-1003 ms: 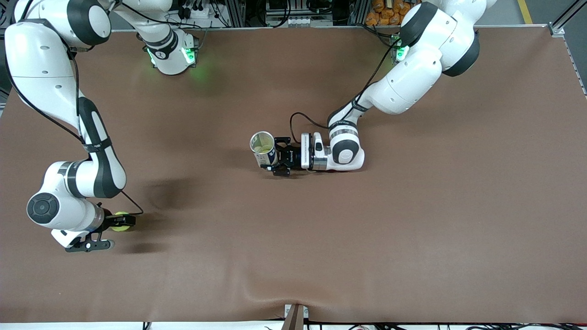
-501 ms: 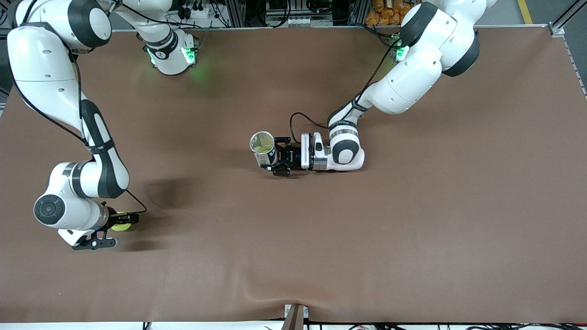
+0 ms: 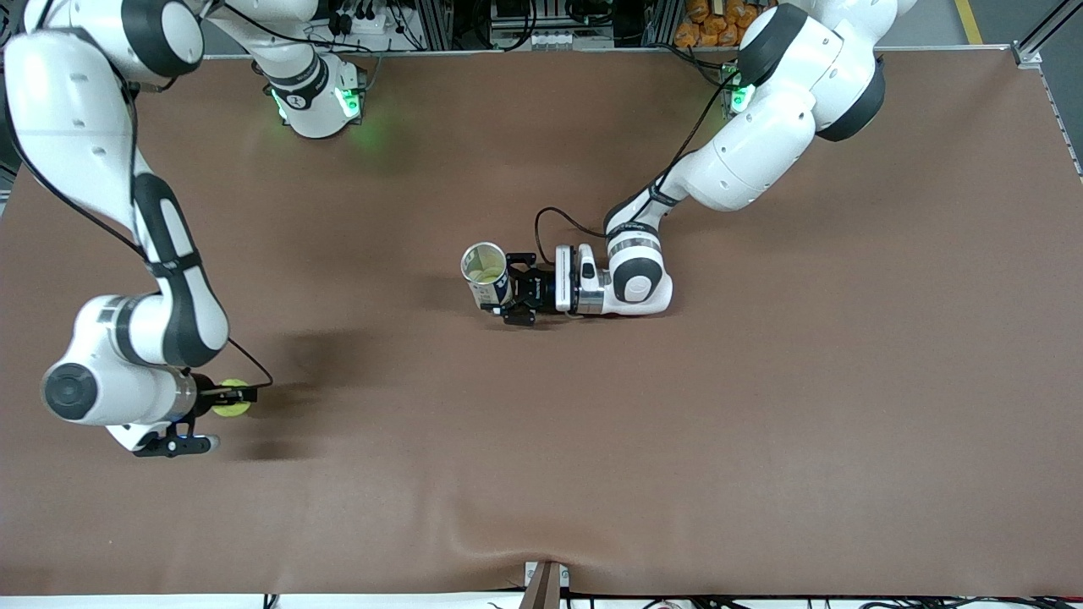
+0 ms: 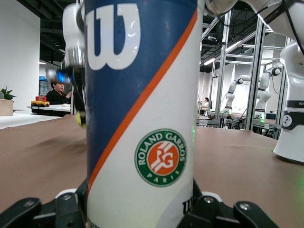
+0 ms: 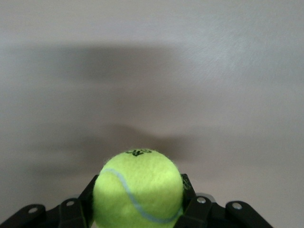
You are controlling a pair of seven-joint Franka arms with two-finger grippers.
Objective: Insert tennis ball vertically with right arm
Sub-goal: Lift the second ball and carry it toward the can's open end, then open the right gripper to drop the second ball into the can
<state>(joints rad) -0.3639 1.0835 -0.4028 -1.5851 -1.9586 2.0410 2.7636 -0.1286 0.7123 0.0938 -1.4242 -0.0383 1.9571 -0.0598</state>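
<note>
- Front view: right gripper [image 3: 222,397] pinches the ball [image 3: 231,398] above the table [image 3: 761,423], toward the right arm's end.
- Left gripper [image 3: 510,292] clamps the upright can [image 3: 485,274] at mid-table, mouth open upward.
- Right wrist view: ball [image 5: 138,190] sits between the fingers [image 5: 190,211].

A yellow-green tennis ball [image 5: 138,190], crossed by a pale curved seam and stamped with small black lettering, sits between the black fingers of the right gripper [image 3: 227,397] above a plain brown table [image 3: 761,406]. Toward the left arm's end from the ball, the can [image 4: 142,109] is dark blue and white, split by a diagonal orange stripe, with a white W logo and a green-ringed orange round emblem; its inside shows pale yellow-green. The left gripper [image 3: 512,292] is black. Both arms are white with black joint bands; green lights glow at their bases.
</note>
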